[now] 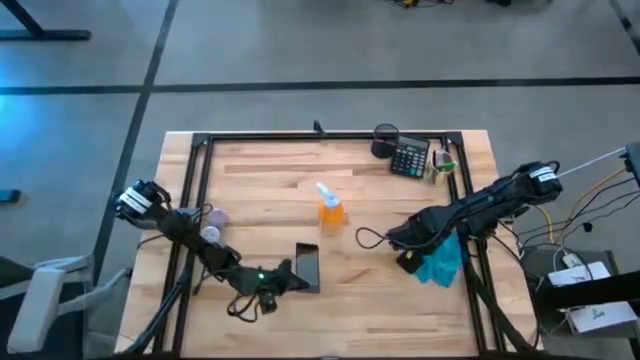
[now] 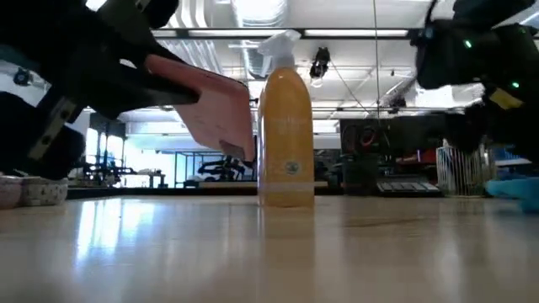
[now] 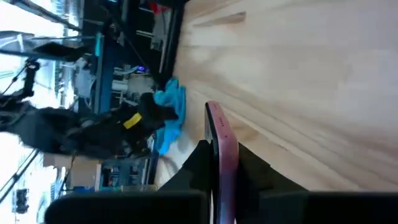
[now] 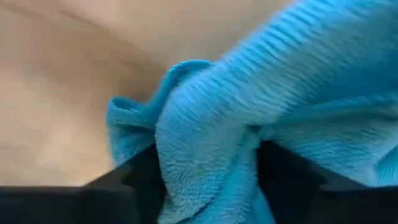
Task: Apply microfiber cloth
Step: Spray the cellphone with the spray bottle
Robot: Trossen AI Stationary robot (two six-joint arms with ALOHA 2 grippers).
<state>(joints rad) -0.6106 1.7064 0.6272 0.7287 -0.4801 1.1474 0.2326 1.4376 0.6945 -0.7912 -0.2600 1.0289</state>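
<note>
To the right of the orange spray bottle (image 1: 331, 210), near the bench's (image 1: 260, 170) right edge, I see my right end effector (image 1: 424, 258) down on the microfiber cloth (image 1: 443, 262). My right wrist view has its two dark fingers (image 4: 140, 180) pressed against either side of a bunched fold of the turquoise fabric (image 4: 249, 124), so I read it as clamped on the cloth. The rest of the cloth lies rumpled on the wood just beside the end effector. On the bottle's other side, nearer the front edge of the bench, my left end effector (image 1: 290, 277) grips a black phone-like slab (image 1: 307, 267); the left wrist view shows the slab (image 3: 222, 162) edge-on between the fingers, with a pinkish back, lifted off the wood, and the low view shows it (image 2: 215, 109) tilted in the air beside the bottle (image 2: 286, 126). Behind the bottle, toward the bench's far edge, sits a calculator (image 1: 409, 158) next to a dark round container (image 1: 386, 136). Two small pale round objects (image 1: 213, 224) rest on the bench well to the bottle's left, beside the left arm.
</note>
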